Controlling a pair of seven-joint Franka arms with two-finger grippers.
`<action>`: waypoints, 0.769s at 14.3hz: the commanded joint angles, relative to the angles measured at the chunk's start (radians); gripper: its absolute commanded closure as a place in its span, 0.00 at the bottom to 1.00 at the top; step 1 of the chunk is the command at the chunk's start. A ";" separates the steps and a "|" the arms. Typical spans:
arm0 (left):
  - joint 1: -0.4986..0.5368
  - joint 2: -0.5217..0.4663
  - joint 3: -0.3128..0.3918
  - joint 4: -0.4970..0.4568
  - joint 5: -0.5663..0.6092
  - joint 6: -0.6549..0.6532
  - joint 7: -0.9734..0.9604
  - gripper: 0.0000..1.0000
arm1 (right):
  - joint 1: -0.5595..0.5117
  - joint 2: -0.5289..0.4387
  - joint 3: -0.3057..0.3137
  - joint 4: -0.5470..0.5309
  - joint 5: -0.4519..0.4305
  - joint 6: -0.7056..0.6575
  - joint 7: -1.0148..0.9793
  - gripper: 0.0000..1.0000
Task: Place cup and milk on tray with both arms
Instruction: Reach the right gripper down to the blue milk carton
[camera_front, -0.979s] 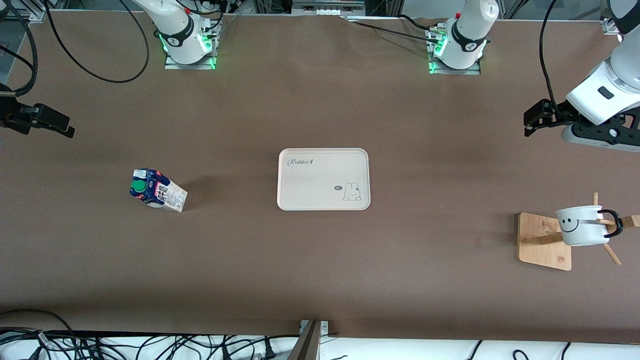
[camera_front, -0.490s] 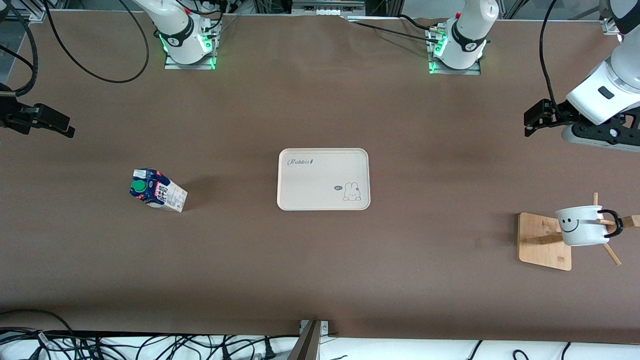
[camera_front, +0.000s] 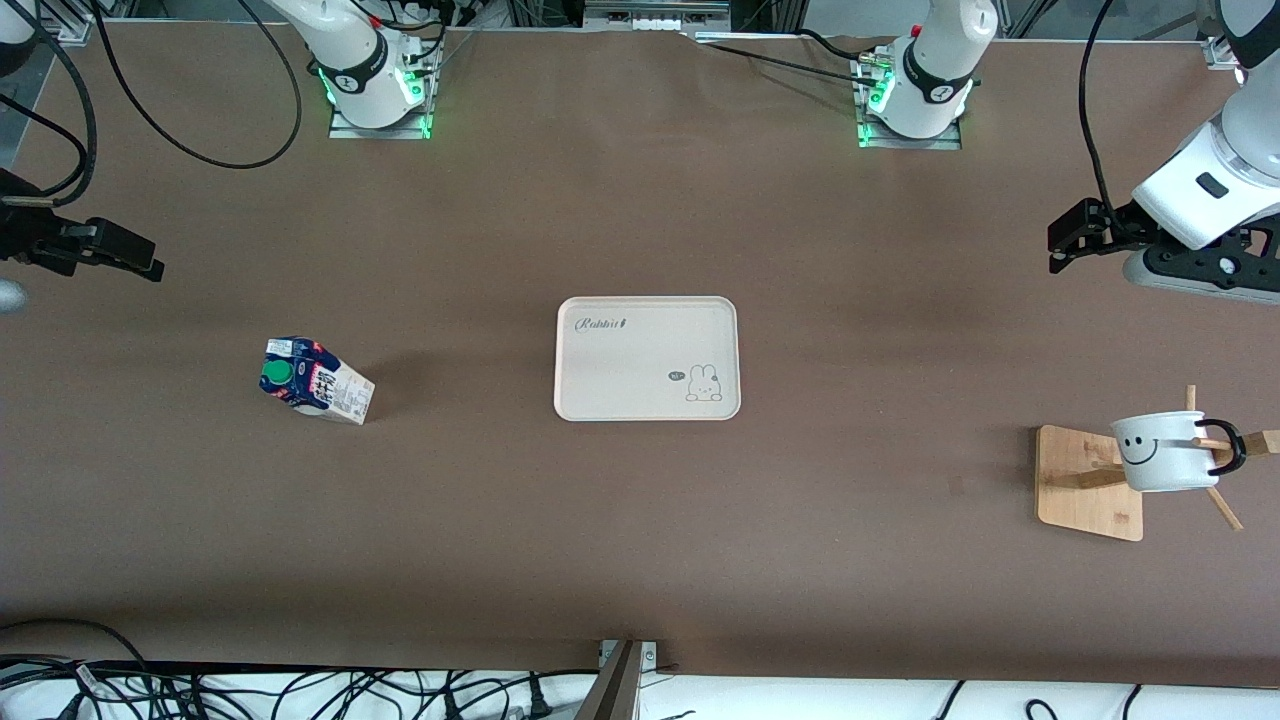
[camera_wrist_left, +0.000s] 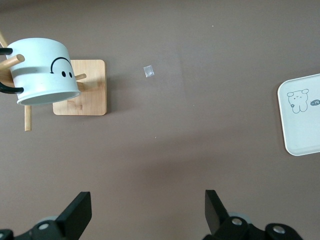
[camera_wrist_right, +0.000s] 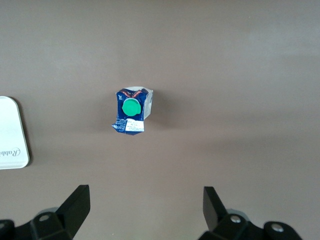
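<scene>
The cream tray (camera_front: 647, 358) lies flat at the table's middle. The milk (camera_front: 315, 382), a carton with a dark blue top and a green cap, stands toward the right arm's end. The white smiley cup (camera_front: 1165, 452) hangs tilted by its black handle on a peg of a wooden rack (camera_front: 1085, 485) toward the left arm's end. My left gripper (camera_front: 1065, 240) hovers open over bare table at that end; its wrist view shows the cup (camera_wrist_left: 42, 70), the tray (camera_wrist_left: 302, 115) and empty fingers (camera_wrist_left: 80, 210). My right gripper (camera_front: 140, 262) hovers open over bare table, with the milk (camera_wrist_right: 131, 111) in its wrist view.
The rack's square wooden base (camera_wrist_left: 87, 90) and sticking-out pegs (camera_front: 1225, 510) surround the cup. A small pale scrap (camera_wrist_left: 148, 71) lies on the brown table between rack and tray. Both arm bases (camera_front: 375, 95) stand along the table's edge farthest from the front camera. Cables (camera_front: 300, 690) run past the nearest edge.
The right gripper has shifted a little inward over the table. The left arm, cup, milk and tray have not moved.
</scene>
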 joint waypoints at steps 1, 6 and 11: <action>-0.002 0.015 0.004 0.036 -0.003 -0.024 0.013 0.00 | 0.007 0.052 0.002 0.009 0.006 -0.009 0.021 0.00; -0.002 0.015 0.002 0.036 -0.003 -0.024 0.014 0.00 | -0.004 0.118 0.000 0.011 0.009 0.001 0.015 0.00; -0.002 0.015 0.004 0.036 -0.003 -0.024 0.014 0.00 | 0.007 0.188 0.000 0.009 0.038 0.057 0.016 0.00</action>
